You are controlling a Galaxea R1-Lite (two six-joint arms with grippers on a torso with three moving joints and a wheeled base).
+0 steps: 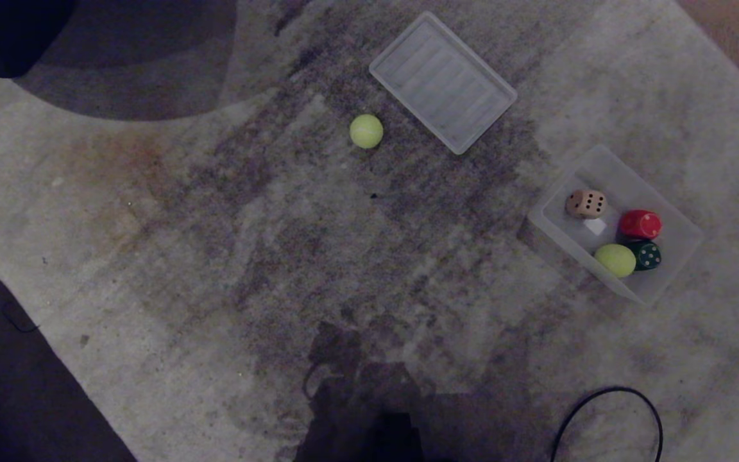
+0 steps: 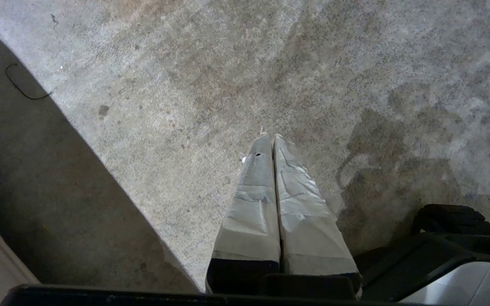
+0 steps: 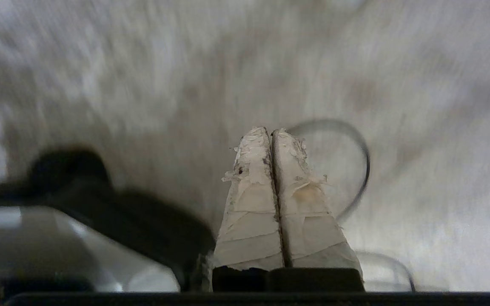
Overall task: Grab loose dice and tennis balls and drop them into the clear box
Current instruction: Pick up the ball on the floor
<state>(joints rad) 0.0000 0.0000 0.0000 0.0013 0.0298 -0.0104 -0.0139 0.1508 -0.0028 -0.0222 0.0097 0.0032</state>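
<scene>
With both grippers pressed together, empty | tennis ball (image 1: pixel 366 131) loose nr clear lid | approach fr above, jaws wide, then clear box (image 1: pixel 671 205).

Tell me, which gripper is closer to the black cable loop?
Right. The right gripper hangs shut right by the black cable loop. The left gripper, also shut, has only carpet near it, no loop.

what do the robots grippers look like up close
Left gripper: two long tapering fingers wrapped in wrinkled grey tape, on a black base. Right gripper: same shape, its fingers wrapped in paler, whitish tape, frayed and scuffed at the tips, also on a black base.
</scene>
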